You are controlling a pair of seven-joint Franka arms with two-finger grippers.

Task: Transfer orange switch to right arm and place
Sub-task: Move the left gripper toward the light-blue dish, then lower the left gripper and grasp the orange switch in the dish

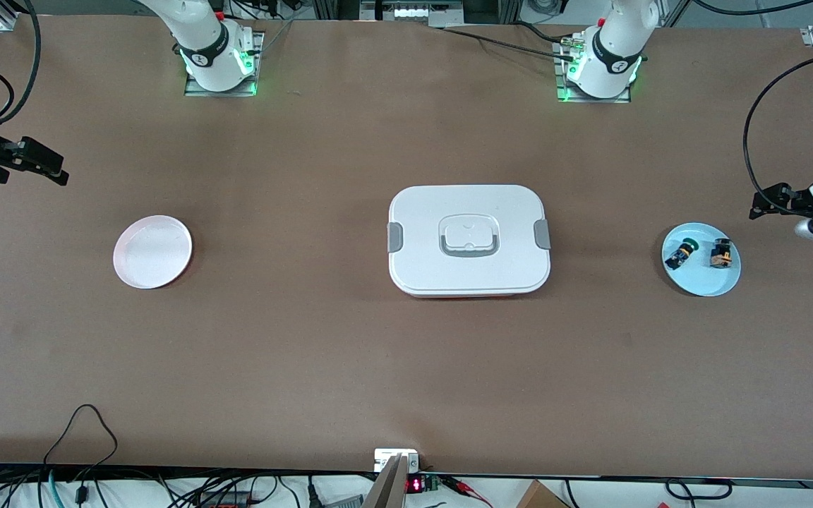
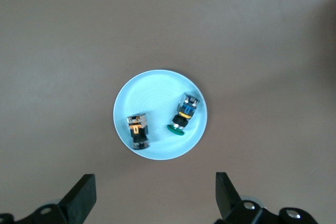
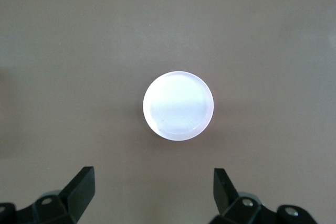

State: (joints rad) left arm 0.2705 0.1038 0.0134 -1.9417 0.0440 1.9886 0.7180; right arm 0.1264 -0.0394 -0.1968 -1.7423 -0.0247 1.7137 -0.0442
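The orange switch (image 1: 722,254) lies on its side on a light blue plate (image 1: 703,281) at the left arm's end of the table. In the left wrist view the orange switch (image 2: 137,131) lies on the blue plate (image 2: 157,95) next to a black-and-blue switch with a green cap (image 2: 184,114). My left gripper (image 1: 766,204) hangs open and empty in the air beside the plate, its fingers wide apart in the left wrist view (image 2: 155,184). My right gripper (image 1: 43,164) hangs open and empty over the right arm's end of the table, near a pale pink plate (image 1: 152,252).
The green-capped switch (image 1: 680,254) lies on the blue plate beside the orange one. A white lidded container (image 1: 468,240) with grey clips stands mid-table. The pink plate (image 3: 178,106) is empty and fills the middle of the right wrist view, with the right gripper (image 3: 153,179) off it.
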